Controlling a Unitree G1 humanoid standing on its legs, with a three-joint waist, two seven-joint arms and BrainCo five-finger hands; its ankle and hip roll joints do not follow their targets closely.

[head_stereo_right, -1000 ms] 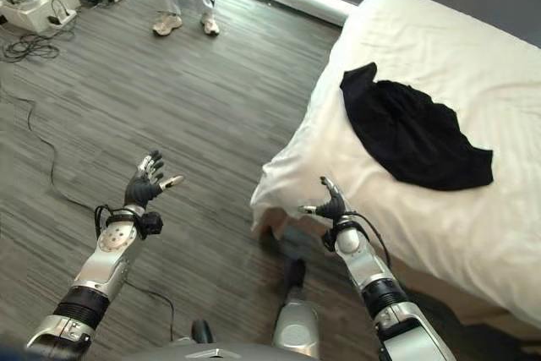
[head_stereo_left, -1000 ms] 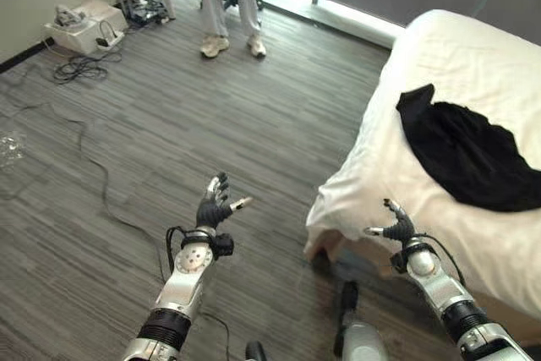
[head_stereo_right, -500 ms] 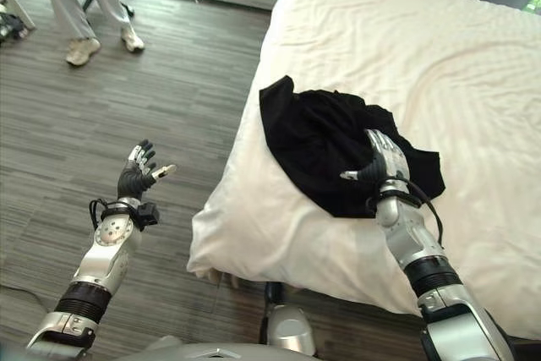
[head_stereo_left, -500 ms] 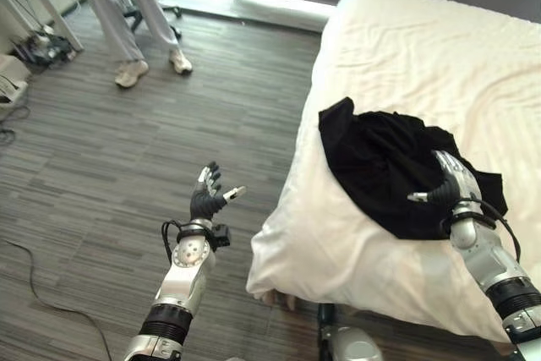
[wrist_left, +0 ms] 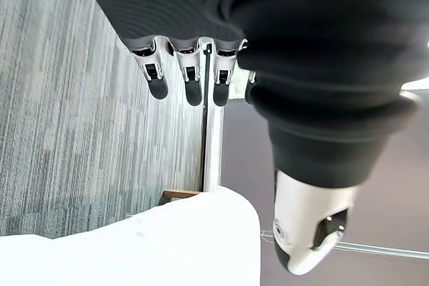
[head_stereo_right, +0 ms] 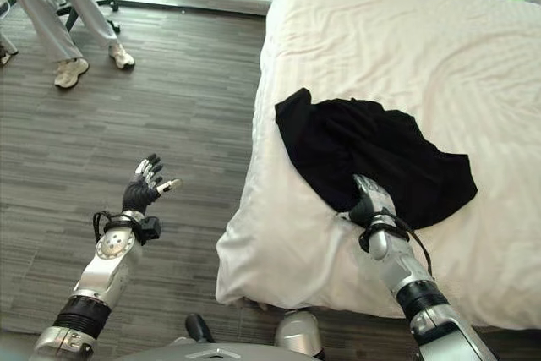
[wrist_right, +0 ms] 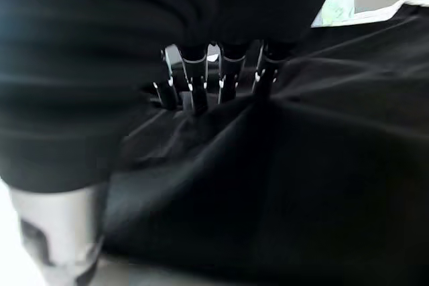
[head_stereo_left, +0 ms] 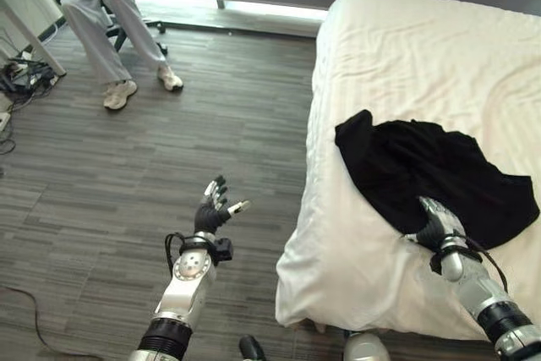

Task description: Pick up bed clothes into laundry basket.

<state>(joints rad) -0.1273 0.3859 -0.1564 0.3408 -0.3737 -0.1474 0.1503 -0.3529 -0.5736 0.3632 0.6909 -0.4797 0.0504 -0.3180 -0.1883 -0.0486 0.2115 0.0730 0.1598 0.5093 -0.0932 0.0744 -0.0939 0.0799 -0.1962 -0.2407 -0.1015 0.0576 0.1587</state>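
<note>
We see the black garment (head_stereo_right: 372,158) lying crumpled on the white bed (head_stereo_right: 397,48), near the edge that faces the floor, and our right hand (head_stereo_right: 368,204) rests on the garment's near hem. In the right wrist view the fingers (wrist_right: 201,92) dip into the dark cloth, so we cannot tell whether they have closed on it or merely press on it. Our left hand (head_stereo_left: 215,206) hangs over the grey floor (head_stereo_left: 127,175) with fingers spread and holds nothing. We judge 2 risks. If the fingers catch just 1 thin fold at the hem, the cloth may slip free as we lift. If they dig too deep, they may pinch the sheet too and drag it along. No basket is visible, so carrying the garment there could trail it on the floor. A person (head_stereo_left: 106,6) sits well apart from us.
</note>
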